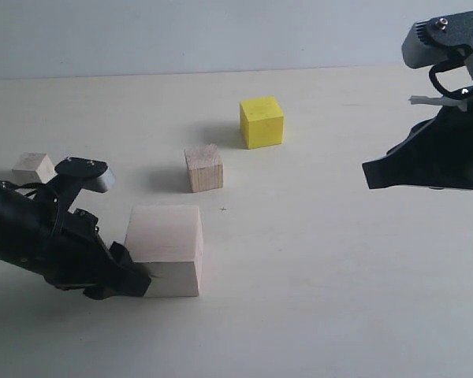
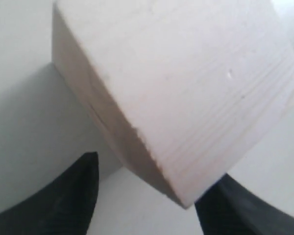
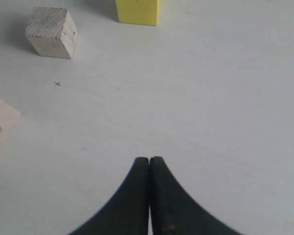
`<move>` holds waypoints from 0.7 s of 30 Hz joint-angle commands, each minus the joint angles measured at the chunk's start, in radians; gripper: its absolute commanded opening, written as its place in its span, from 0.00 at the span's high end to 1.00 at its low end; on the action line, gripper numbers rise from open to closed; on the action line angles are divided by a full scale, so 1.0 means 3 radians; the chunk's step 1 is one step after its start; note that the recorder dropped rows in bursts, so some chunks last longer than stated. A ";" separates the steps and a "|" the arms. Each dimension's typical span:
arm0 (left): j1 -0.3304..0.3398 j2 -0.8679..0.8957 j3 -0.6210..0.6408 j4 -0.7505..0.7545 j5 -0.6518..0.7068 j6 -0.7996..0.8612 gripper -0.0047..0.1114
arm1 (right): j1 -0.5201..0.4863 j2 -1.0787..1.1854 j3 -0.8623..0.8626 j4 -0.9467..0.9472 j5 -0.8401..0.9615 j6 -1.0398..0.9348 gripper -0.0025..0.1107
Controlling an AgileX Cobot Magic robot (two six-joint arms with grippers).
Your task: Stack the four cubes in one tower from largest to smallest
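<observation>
The large pale wood cube [image 1: 164, 240] rests on the table at front left and fills the left wrist view [image 2: 186, 83]. My left gripper [image 1: 138, 279] [image 2: 157, 165] is open, its fingers straddling the cube's near corner without closing on it. The brownish grained cube [image 1: 203, 168] [image 3: 51, 32] sits behind it, and the yellow cube [image 1: 261, 121] [image 3: 137, 11] stands farther back. The smallest pale cube [image 1: 33, 168] lies at far left behind the left arm. My right gripper [image 1: 366, 175] [image 3: 149, 159] hovers shut and empty at the right. All the cubes stand apart.
The pale table [image 1: 339, 276] carries a small pencilled cross [image 1: 223, 209] [image 3: 57, 83] between the brownish cube and the large cube. The large cube's corner [image 3: 0, 127] shows at the edge of the right wrist view.
</observation>
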 commanded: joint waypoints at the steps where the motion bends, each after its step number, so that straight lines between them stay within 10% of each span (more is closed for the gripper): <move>1: -0.0020 0.0015 -0.0107 -0.0193 0.0052 0.0162 0.47 | 0.0005 0.0012 -0.0024 -0.0046 -0.0049 -0.0001 0.98; 21: -0.0423 0.0065 -0.0363 -0.0498 -0.0797 0.0441 0.47 | 0.0005 0.0005 -0.0024 -0.0019 0.0002 -0.0001 0.98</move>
